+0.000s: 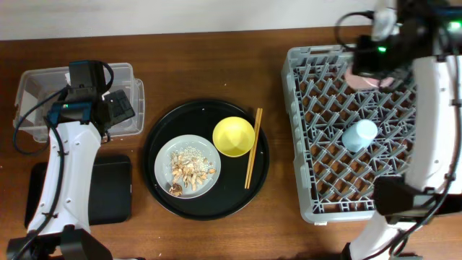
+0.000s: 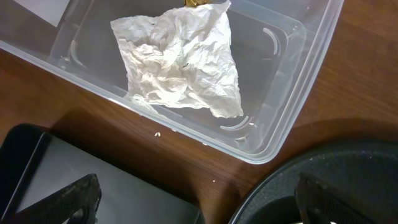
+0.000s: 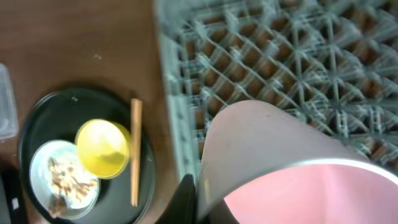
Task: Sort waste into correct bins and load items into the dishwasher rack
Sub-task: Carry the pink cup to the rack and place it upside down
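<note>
- Hovering over the clear plastic rectangular tub [image 2: 292, 93] at the left end of the brown wooden surface [image 1: 216, 65]: left hand [image 2: 196, 194], fingers spread wide, nothing betw. them.
- Tub contents: crumpled white paper wrapper [image 2: 180, 62] lying on the tub floor. A bit of gold wrapper [image 2: 198, 3] shows at the top edge of the left wrist view, mostly cut off.
- Shallow black rectangular tray [image 1: 112, 191] sits just beside the tub on the near side, partly under the left arm.
- Right hand [image 1: 375, 66] is clamped on the small pink cup [image 3: 273, 149], held over the large square grey plastic rack w/ upright pegs [image 1: 292, 130], toward its top edge in the overhead view. Cup is tilted, rim toward the wrist cam. One dark finger [image 3: 186, 200] sits against the cup's side; the other can't be seen.
- Small light-blue cup [image 1: 359, 135] sits among the pegs near the rack's middle; which way up, can't tell.
- Large round black tray [image 1: 180, 123] lies betw. tub and rack. On it:
- grey round plate [image 1: 164, 155] carrying a pile of tan/beige food scraps [image 1: 189, 172];
- yellow bowl [image 1: 234, 136], upright, just beside the plate;
- wooden chopsticks [image 1: 253, 148] lying as a pair along the bowl's rack side, upper tips at the tray rim.
</note>
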`<action>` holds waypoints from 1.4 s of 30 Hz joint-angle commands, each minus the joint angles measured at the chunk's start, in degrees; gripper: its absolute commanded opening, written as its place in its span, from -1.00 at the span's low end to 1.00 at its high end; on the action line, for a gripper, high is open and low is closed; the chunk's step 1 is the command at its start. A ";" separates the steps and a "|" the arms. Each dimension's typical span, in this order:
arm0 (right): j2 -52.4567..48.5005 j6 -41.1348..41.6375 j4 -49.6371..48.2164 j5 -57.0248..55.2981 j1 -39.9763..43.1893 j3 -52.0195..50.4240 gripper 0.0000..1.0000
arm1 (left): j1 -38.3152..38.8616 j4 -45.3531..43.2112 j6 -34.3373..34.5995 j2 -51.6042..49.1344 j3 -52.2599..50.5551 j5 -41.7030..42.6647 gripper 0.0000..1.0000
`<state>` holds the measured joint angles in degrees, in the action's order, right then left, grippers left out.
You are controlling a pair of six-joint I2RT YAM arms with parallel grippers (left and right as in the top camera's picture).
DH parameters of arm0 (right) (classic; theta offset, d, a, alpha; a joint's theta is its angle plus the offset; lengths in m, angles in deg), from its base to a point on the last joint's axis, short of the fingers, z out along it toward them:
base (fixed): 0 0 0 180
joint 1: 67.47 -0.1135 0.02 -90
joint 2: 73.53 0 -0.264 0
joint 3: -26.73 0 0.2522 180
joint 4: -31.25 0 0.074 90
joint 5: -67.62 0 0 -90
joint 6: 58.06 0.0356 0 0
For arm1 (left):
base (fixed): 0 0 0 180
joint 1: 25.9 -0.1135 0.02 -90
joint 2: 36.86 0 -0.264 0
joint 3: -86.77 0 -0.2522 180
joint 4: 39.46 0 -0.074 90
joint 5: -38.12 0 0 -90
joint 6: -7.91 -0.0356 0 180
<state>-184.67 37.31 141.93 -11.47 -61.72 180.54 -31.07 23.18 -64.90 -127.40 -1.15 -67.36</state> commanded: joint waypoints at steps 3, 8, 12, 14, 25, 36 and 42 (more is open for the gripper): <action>1.31 -21.40 0.17 32.59 17.88 -16.50 -0.92 | 0.11 0.07 0.59 0.61 0.26 -0.39 0.98; 1.20 -41.53 -2.29 57.29 35.10 -35.45 -0.92 | 0.11 0.04 0.59 0.61 0.26 -0.37 0.98; 1.14 -42.01 -12.57 66.38 38.56 -46.71 -0.92 | 0.11 0.07 0.59 0.61 0.26 -0.39 0.98; 1.11 -42.01 -16.85 68.41 37.44 -49.18 -0.92 | 0.07 0.04 0.59 0.61 0.26 -0.39 0.98; -1.53 -6.36 -60.26 64.96 21.81 -49.51 -0.92 | 0.11 0.07 0.59 0.57 0.26 -0.39 0.98; -11.15 -4.44 -55.63 53.44 24.63 -49.48 -0.84 | 0.11 0.04 0.59 0.57 0.26 -0.39 0.98; -11.06 -8.55 -48.61 49.72 27.71 -49.40 -0.67 | 0.11 0.04 0.59 0.57 0.26 -0.39 0.98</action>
<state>-194.83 30.86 91.86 44.38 -34.74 131.78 -31.07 23.16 -64.90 -127.38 -1.15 -67.36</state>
